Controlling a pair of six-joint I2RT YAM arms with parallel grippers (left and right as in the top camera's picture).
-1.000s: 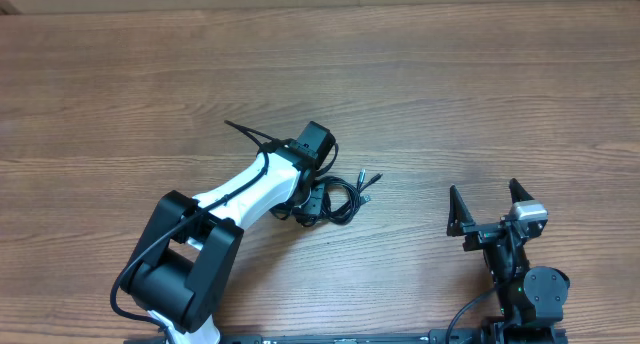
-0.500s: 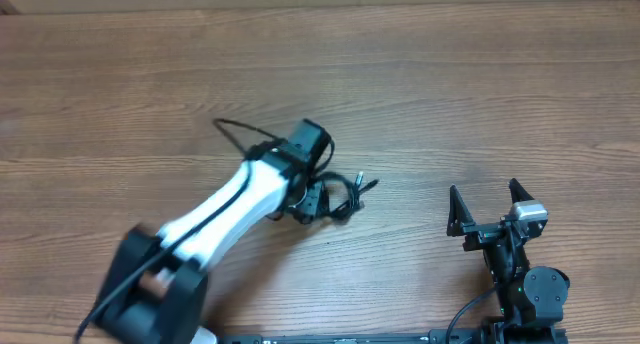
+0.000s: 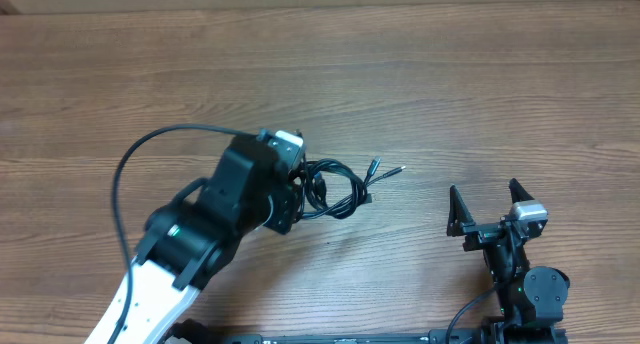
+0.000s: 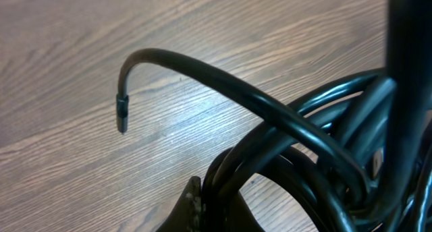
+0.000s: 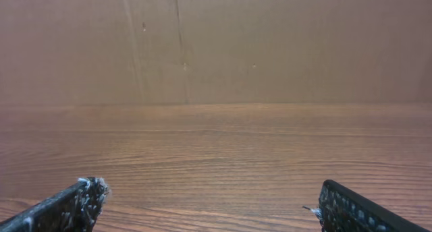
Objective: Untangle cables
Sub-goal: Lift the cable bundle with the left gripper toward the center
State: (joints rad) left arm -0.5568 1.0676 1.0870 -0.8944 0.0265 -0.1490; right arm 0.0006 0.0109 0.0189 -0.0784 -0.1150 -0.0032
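Observation:
The cables (image 3: pixel 335 189) are a tangle of thin black loops near the table's middle, with two plug ends (image 3: pixel 385 171) sticking out to the right. My left gripper (image 3: pixel 300 192) is at the tangle's left side and is shut on the cables, holding them lifted. In the left wrist view the black loops (image 4: pixel 317 151) fill the right and bottom of the frame, pinched at my finger (image 4: pixel 202 212), and one free cable end (image 4: pixel 122 114) curls out to the left above the wood. My right gripper (image 3: pixel 490 209) is open and empty at the right front, apart from the cables.
The wooden table (image 3: pixel 480 94) runs to a cardboard wall at the back (image 5: pixel 216 43). The left arm's thick black wire (image 3: pixel 130 174) arcs out to the left of the arm.
My left arm has moved almost straight up, lifting the tangle with it; the loops have spread and the plug ends now trail out further right. The right arm has not moved.

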